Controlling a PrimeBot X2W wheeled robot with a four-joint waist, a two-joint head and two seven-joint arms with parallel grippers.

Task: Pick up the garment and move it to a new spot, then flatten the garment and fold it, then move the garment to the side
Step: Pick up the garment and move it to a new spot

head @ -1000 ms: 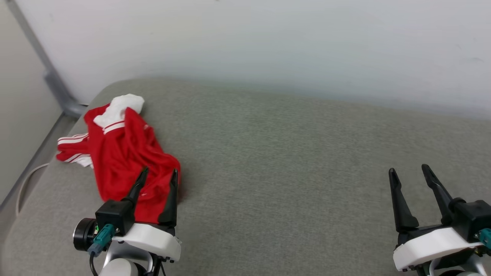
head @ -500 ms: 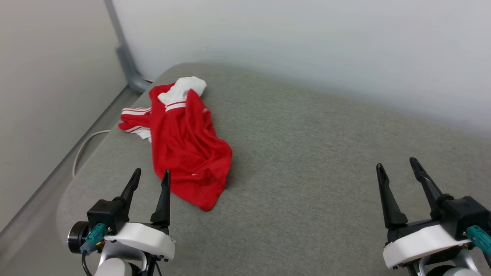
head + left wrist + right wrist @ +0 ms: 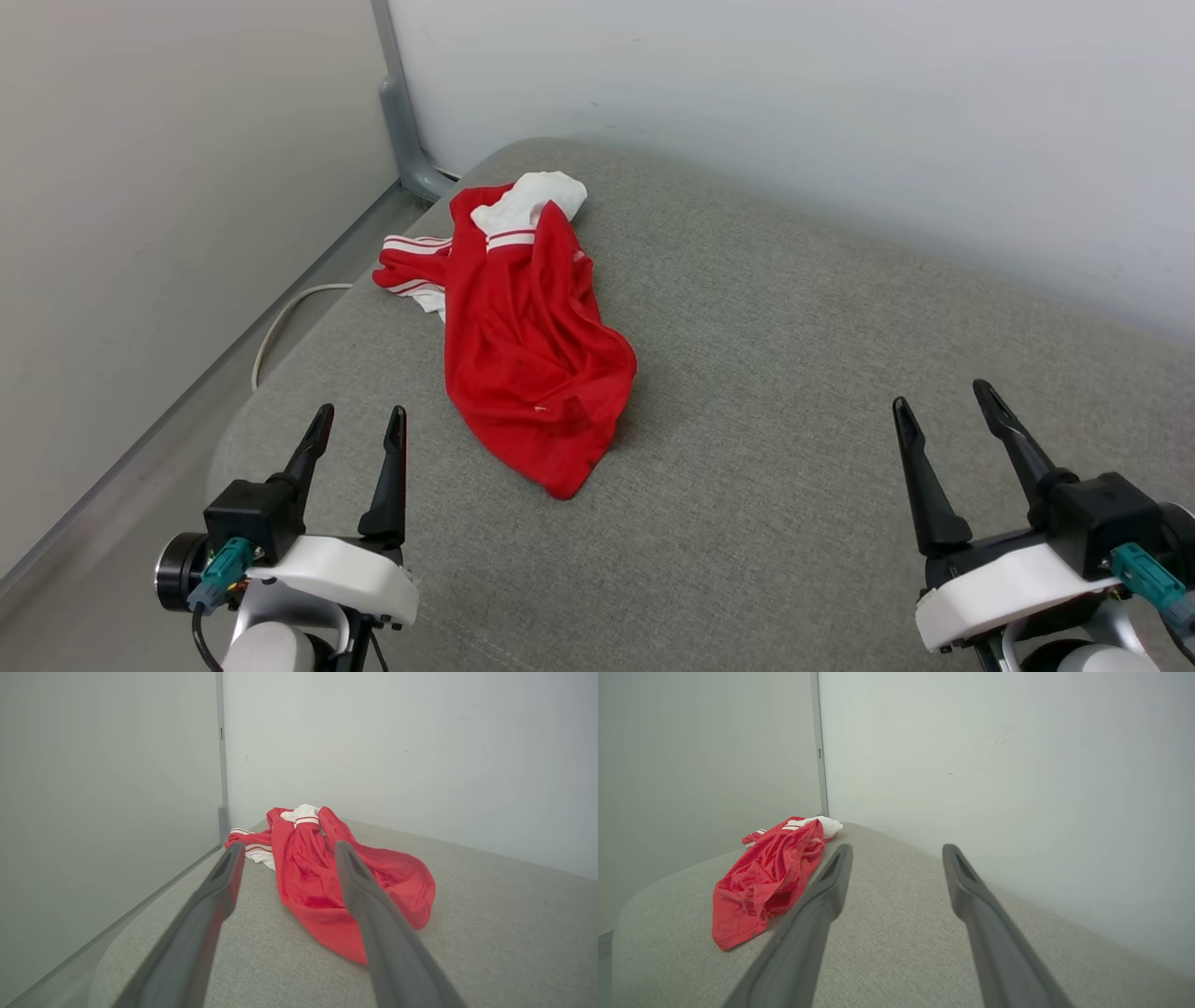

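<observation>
Evidently turned toward the grey corner post (image 3: 400, 131) within the last second, judging by the whole head view shifted at once; no move of the things themselves. Largest, spreading out from the foot of that post: padded grey surface (image 3: 794, 373). Next, crumpled on it just in front of the post: garment (image 3: 532, 355), red, white collar end nearest the post, hem furthest from it. Then left tool (image 3: 362, 411), well short of the post, now seen clear of the cloth instead of across it, fingers spread wide, holding nothing. Right tool (image 3: 941, 396), furthest from the post, equally wide and empty. Smallest: white cable (image 3: 273, 329), looping down near the post. For the task, probably: lined up for the pick, nothing grasped yet.
</observation>
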